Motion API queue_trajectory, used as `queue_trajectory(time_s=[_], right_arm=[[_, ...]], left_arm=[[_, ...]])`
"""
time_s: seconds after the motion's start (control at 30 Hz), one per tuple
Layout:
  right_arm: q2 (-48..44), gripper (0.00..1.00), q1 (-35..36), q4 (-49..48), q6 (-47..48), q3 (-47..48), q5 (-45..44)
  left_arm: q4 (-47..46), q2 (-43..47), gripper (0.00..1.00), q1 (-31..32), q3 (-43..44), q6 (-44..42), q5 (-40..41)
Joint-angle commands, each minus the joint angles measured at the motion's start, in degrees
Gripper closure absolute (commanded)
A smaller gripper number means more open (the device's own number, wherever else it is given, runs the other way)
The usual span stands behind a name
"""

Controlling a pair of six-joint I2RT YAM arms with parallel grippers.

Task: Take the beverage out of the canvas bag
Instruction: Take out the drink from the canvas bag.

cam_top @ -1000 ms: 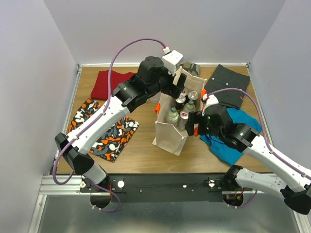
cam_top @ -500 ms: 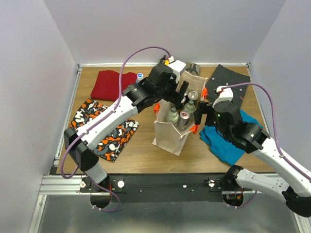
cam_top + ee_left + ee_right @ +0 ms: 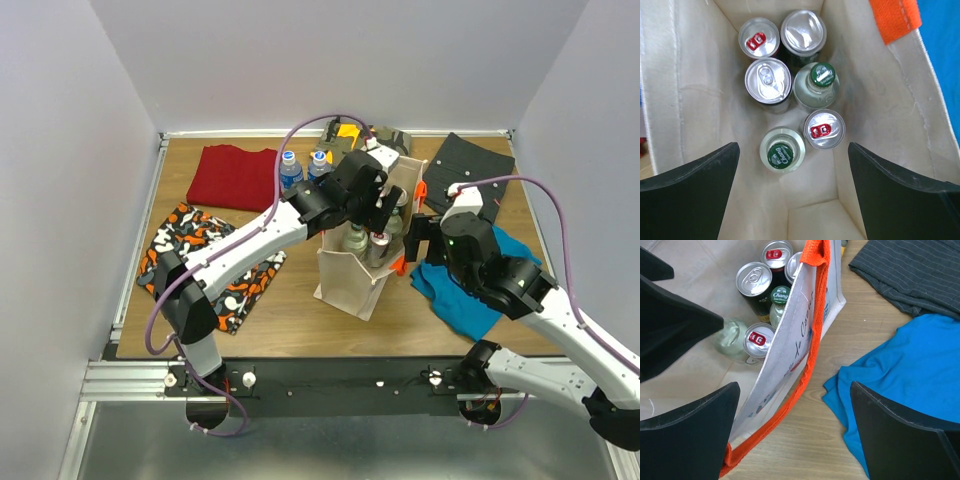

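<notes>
The beige canvas bag [image 3: 348,272] stands upright mid-table with its mouth wide. Inside stand several beverages: silver-topped cans [image 3: 768,80] and two green-capped glass bottles [image 3: 782,154]. My left gripper [image 3: 385,205] hangs open over the bag's mouth, looking down at a slant; in the left wrist view the gripper [image 3: 792,195] has its fingers wide apart over the bare bag floor, just short of the nearest bottle and a red-tabbed can [image 3: 824,129]. My right gripper [image 3: 795,435] is open astride the bag's right wall and orange handle [image 3: 812,335], touching nothing.
A blue cloth [image 3: 470,292] lies right of the bag and a dark striped cloth [image 3: 472,168] behind it. A red cloth [image 3: 235,175] and a patterned cloth [image 3: 215,265] lie to the left. Two blue-capped water bottles [image 3: 292,170] stand left of the bag's back part.
My left arm has come lower over the bag's mouth, uncovering the two water bottles. My right gripper has risen and moved slightly to the right.
</notes>
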State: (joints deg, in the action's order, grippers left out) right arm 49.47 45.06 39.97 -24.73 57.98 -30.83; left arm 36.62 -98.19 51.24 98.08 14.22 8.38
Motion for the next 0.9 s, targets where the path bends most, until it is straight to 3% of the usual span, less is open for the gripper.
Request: queue_trajectory(time_s=[0.0, 0.57, 0.87], right_arm=[[1.8, 0.00, 0.5, 2.1, 0.1, 1.5, -1.9], [1.3, 0.00, 0.5, 4.2, -6.6, 0.6, -3.1], [7.0, 0.00, 0.4, 6.5, -10.2, 2.3, -5.6]], left_arm=[[0.3, 0.3, 0.01, 0.9, -2.6, 2.0, 3.0], [-3.1, 5.2, 0.01, 3.1, -12.9, 4.4, 5.1], [-5.7, 7.0, 0.01, 4.9, -16.8, 3.6, 7.3]])
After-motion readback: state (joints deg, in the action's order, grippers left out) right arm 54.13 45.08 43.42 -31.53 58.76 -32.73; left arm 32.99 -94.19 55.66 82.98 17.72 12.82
